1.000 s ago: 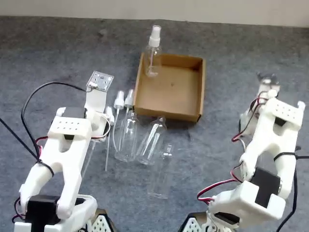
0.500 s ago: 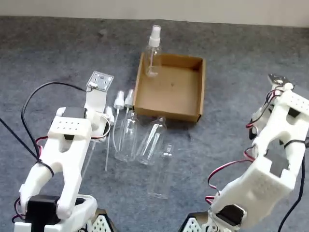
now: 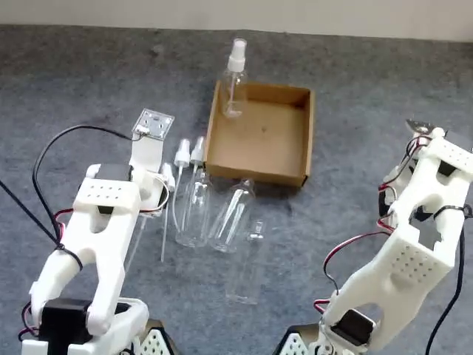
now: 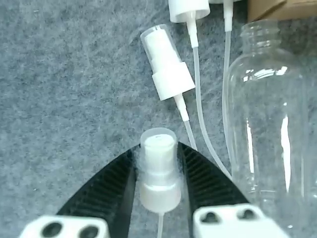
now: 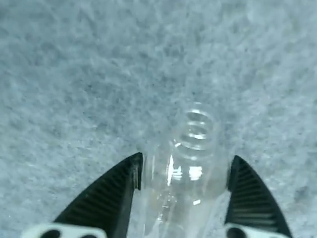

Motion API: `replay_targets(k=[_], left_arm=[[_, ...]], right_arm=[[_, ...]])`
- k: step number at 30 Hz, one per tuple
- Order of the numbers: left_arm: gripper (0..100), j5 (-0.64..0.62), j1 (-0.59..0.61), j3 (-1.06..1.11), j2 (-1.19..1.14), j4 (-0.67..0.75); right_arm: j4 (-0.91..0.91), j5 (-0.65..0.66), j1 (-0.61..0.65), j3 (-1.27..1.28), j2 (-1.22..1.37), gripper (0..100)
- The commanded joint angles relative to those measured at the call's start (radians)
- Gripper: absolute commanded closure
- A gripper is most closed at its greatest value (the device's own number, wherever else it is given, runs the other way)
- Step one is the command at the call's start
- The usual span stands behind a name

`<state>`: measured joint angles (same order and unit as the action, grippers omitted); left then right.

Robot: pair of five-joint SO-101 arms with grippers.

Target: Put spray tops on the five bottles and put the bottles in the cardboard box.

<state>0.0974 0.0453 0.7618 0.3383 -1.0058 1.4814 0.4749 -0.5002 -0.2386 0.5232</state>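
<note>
Bottle [image 5: 194, 141], uncapped, lay between the closing fingers of the right tool [image 5: 185, 159], which had swung outward over the desk [image 5: 74, 74]; the left tool [image 4: 157, 151] stayed clenched on a top [image 4: 159, 181], so capping looked next, the box [image 3: 266, 144] well apart.

3 lying bottles [image 3: 233, 214] crowd the near wall of the cardboard box [image 3: 255, 172].

Bottles: 5 tot. 1 w/ sprayer, capped bottle [image 3: 234, 87]. 4 open: long bottle [image 3: 194, 208], angled bottle [image 3: 232, 214], short bottle [image 3: 250, 260], fifth bottle [image 5: 190, 161].
Spray tops: 5. 1 fitted top [image 3: 237, 53]. 4 loose: first top [image 3: 182, 151], second top [image 3: 198, 147], third top [image 4: 168, 74], fourth top [image 4: 158, 171].
Cardboard box [image 3: 255, 171]: 1.
Arms: 2, left arm [image 3: 103, 214] + right arm [image 3: 417, 248].
Metal bracket [image 3: 151, 124]: 1.
</note>
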Motion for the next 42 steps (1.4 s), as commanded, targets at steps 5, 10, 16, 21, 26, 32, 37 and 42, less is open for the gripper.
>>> replay_targets(k=[5,10,16,21,26,32,37,42], left_arm=[[100,-0.005,-0.018,0.001,0.038,0.015],[100,-0.009,-0.012,-0.008,0.045,0.015],[100,-0.021,-0.012,-0.104,0.111,0.008],[100,-0.107,-0.012,-0.2,0.289,-0.026],[100,-0.117,-0.012,-0.318,0.467,-0.071],[100,-0.265,-0.012,-0.461,0.616,-0.054],[100,-0.359,-0.012,-0.545,0.67,-0.005],[100,-0.496,-0.012,-0.552,0.704,-0.003]], right_arm=[[0.012,0.005,0.01,-0.056,-0.022,92.2],[0.018,-0.005,0.021,-0.084,-0.084,98.2],[0.094,-0.12,0.142,-0.148,-0.384,99.5],[0.016,-0.204,0.349,0.05,-0.699,99.5],[-0.199,-0.273,0.605,0.412,-1.006,99.5],[-0.443,-0.305,0.941,0.765,-1.25,99.5],[-0.559,-0.299,1.145,0.886,-1.32,99.5],[-0.734,-0.282,1.25,0.997,-1.351,99.5]])
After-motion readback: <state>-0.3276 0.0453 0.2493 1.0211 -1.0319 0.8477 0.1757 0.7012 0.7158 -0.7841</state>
